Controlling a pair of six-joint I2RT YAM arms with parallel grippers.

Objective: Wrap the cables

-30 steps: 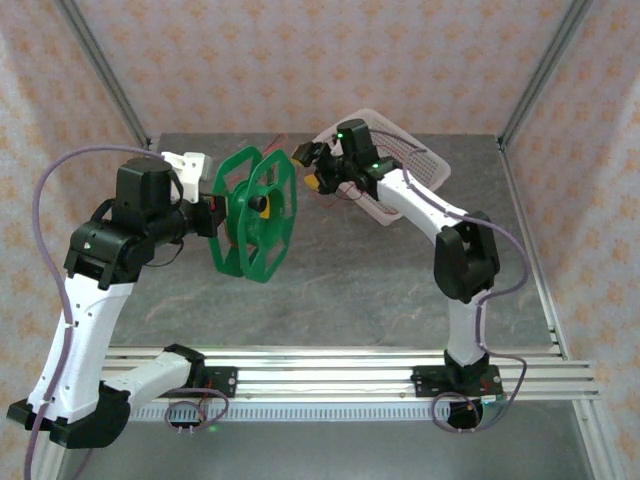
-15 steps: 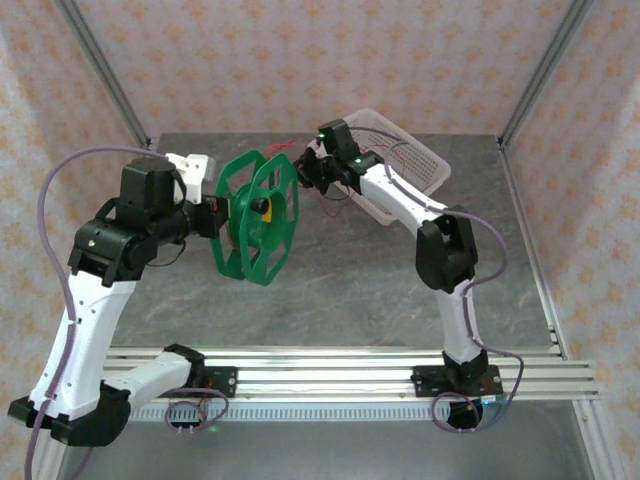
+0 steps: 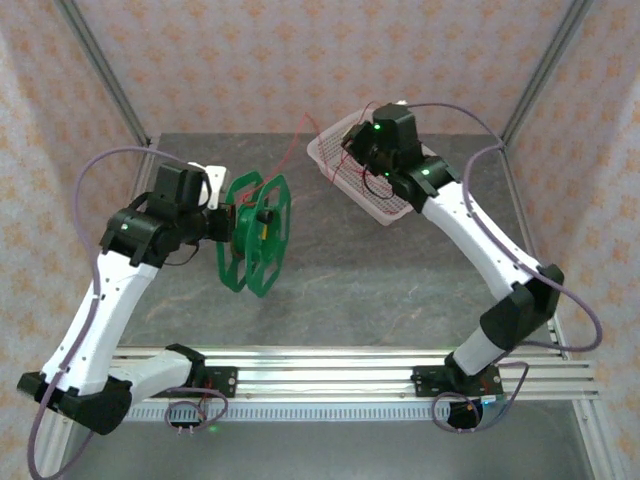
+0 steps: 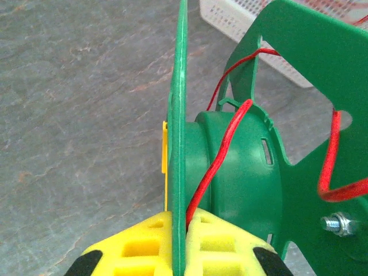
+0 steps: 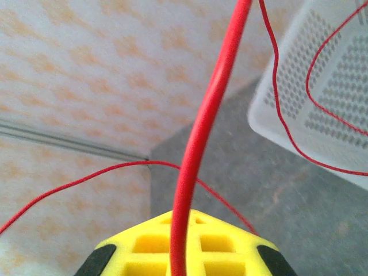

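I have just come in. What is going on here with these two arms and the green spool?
Two robot arms are winding thin red wire onto a green reel. The left pincer is shut on one flange of the reel and holds it over the table. The right pincer is shut on the wire, above the white basket, where more loose wire lies. A few strands already cross the reel's hub, so the winding is under way but not finished.

White/blk arms (image 3: 100, 300), purple cords (image 3: 110, 156), yellow jaws.

Reel (image 3: 255, 232) left, basket (image 3: 322, 157) behind right, cable (image 5: 200, 132) strung between them
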